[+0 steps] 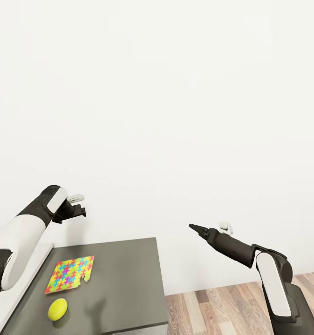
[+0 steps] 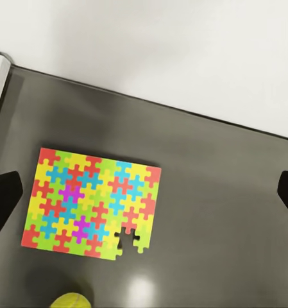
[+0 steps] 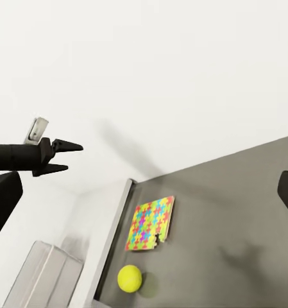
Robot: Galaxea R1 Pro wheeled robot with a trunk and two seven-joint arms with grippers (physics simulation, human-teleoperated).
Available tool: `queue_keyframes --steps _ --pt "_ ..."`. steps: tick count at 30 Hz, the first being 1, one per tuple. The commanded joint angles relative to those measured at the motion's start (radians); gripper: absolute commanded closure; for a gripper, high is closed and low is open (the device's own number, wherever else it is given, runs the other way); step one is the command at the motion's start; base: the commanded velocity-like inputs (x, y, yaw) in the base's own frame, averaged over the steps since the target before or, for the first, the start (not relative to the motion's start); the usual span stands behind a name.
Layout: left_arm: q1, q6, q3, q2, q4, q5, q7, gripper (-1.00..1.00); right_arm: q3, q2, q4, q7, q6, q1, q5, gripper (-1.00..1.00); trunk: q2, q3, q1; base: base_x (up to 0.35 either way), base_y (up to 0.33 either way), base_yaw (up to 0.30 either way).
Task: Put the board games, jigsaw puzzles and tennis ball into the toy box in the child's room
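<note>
One jigsaw puzzle (image 1: 71, 273), a bright sheet with one piece gone next to a corner, lies flat on the dark grey table (image 1: 124, 279). The tennis ball (image 1: 58, 309) rests just in front of it. My left gripper (image 1: 80, 204) hangs open and empty above the puzzle (image 2: 92, 205); its fingers (image 2: 2, 199) stand far apart, and the ball (image 2: 70, 301) shows in front of the puzzle. My right gripper (image 1: 194, 227) is off the table's right side in mid-air, open and empty, facing the puzzle (image 3: 150, 223) and ball (image 3: 129, 278). A light-grey sloping edge (image 1: 31, 274), probably the toy box, borders the table's left.
A plain white wall stands close behind the table. Wood-plank floor (image 1: 213, 307) lies to the right of the table. A grey block (image 3: 41, 276) sits past the light-grey edge (image 3: 111, 237). The table's right half is bare.
</note>
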Motion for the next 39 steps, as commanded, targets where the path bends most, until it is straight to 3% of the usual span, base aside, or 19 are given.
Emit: queue_keyframes --steps 1,22,39 --pt "-0.001 0.002 -0.008 0.001 -0.001 0.011 0.007 -1.00 -0.002 0.000 -0.001 0.010 0.004 -0.001 0.009 -1.00 0.006 0.000 -0.004 0.000 0.000 0.000" --pt "-0.001 0.002 -0.008 0.001 -0.001 0.011 0.007 -1.00 -0.002 0.002 0.000 0.013 0.004 -0.001 0.009 -1.00 0.153 0.031 -0.084 0.000 0.000 0.000" --pt "-0.001 0.003 -0.007 0.001 -0.001 0.011 0.007 -1.00 0.000 0.002 0.000 0.012 0.004 -0.001 0.009 -1.00 0.258 0.075 -0.142 0.000 0.000 0.000"
